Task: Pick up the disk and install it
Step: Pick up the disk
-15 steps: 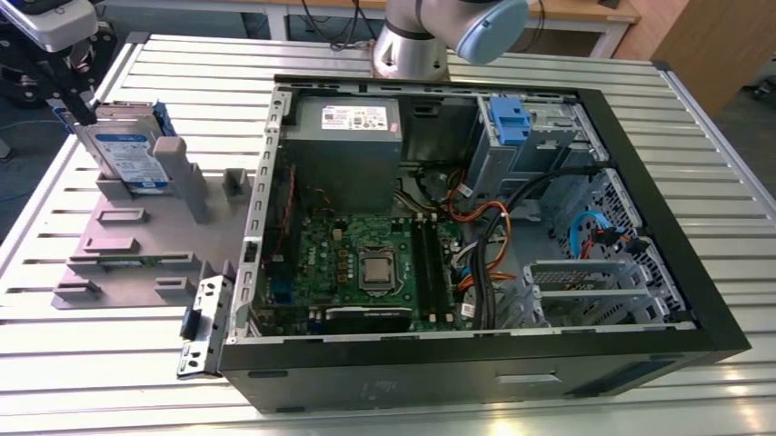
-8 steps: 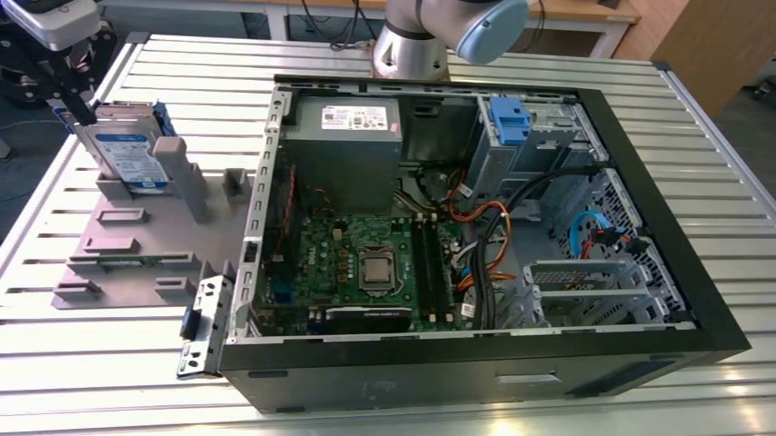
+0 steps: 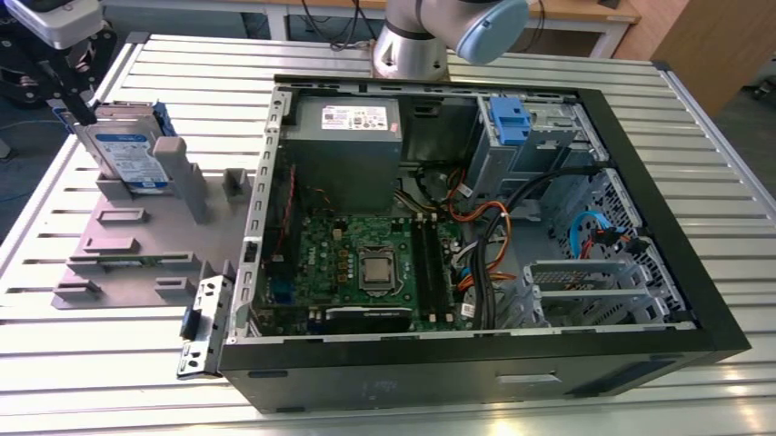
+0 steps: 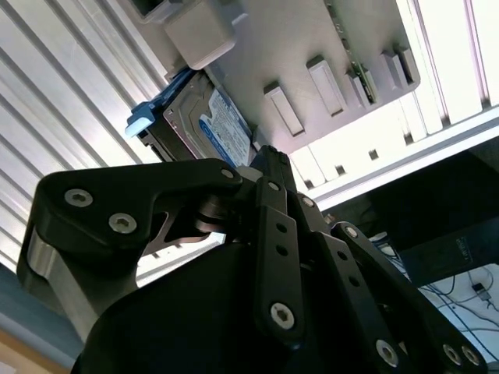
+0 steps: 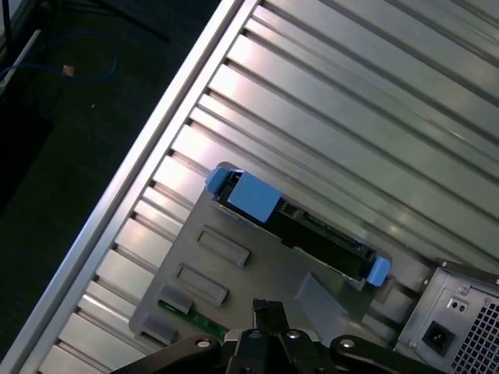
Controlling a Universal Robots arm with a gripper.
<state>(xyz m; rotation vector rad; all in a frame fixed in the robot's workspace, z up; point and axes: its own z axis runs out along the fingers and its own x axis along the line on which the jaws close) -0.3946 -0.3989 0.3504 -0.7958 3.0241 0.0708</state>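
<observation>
At the exterior view's left, on the desk [image 3: 109, 381] | disk [image 3: 127, 156] on edge in grey holder plate [image 3: 134, 250], beside open computer case [image 3: 485, 377] | gripper [image 3: 76, 102] near disk's upper edge | fingers [image 5: 267, 310] together, holding nothing

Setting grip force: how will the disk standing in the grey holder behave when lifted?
Probably stiff and heavy for its size: the disk is a flat metal slab. Standing on edge in the grey holder, it may tip if nudged sideways. Its blue rails look smooth, perhaps slippery.
</observation>
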